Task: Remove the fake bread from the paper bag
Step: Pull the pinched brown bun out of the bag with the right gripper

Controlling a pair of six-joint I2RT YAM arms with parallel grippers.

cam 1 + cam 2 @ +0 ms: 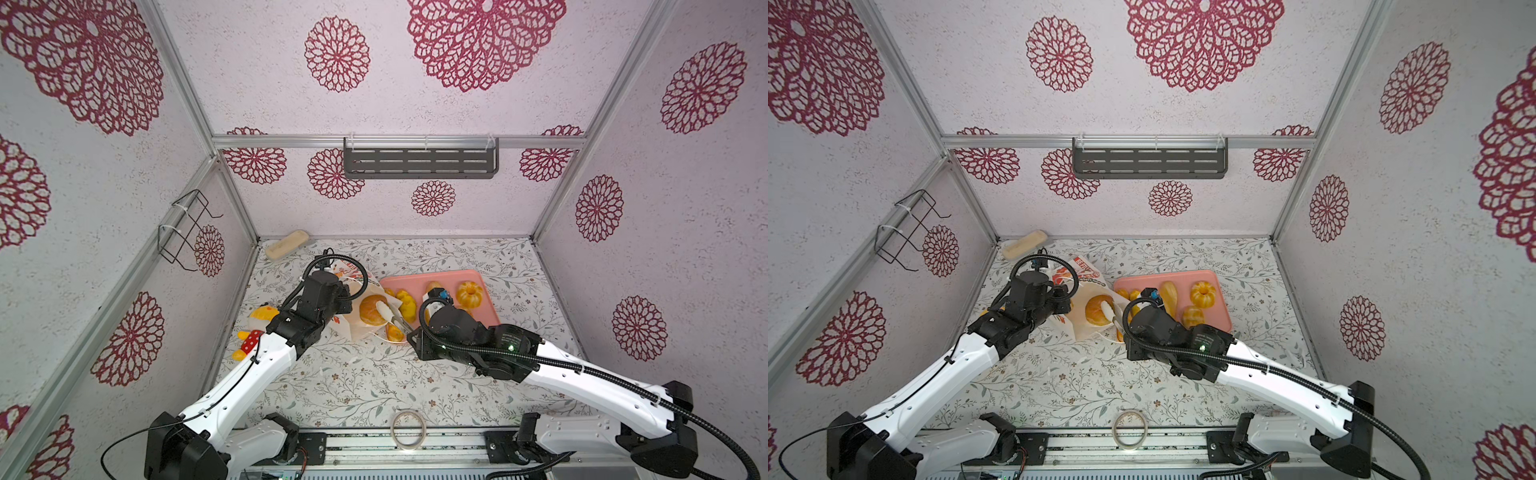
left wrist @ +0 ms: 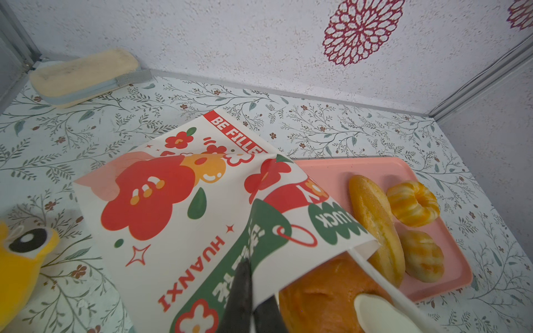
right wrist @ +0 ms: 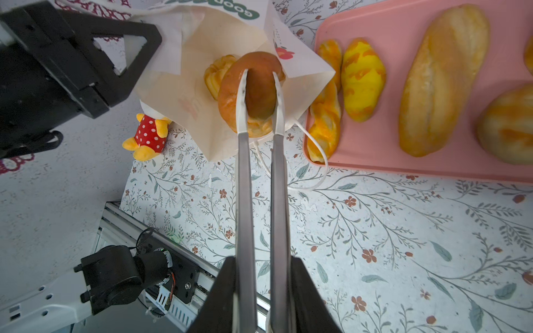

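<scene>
Pulling bun (image 3: 227, 95) from bag (image 3: 173, 72) mouth, upper centre of right wrist view, tongs (image 3: 245, 178) squeezed in right gripper (image 3: 264, 259), left gripper (image 2: 252, 305) pinching bag edge; next: lift clear, carry to tray (image 3: 375, 164).

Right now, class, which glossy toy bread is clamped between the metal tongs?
The round brown bun at the white paper bag's mouth; the rest lie loose, on the pink tray or deeper inside the bag.

This is a robot test booth in a lab. Bare aluminium beams (image 1: 291, 142) frame wallpapered panels (image 1: 478, 199). A shelf (image 1: 420, 163) and a wire rack (image 1: 183, 228) hang on cable ties. Two robot arms, left (image 1: 249, 374) and right (image 1: 582, 380), sit on a metal rail (image 1: 357, 451) at the near edge of the table (image 1: 353, 386).
</scene>
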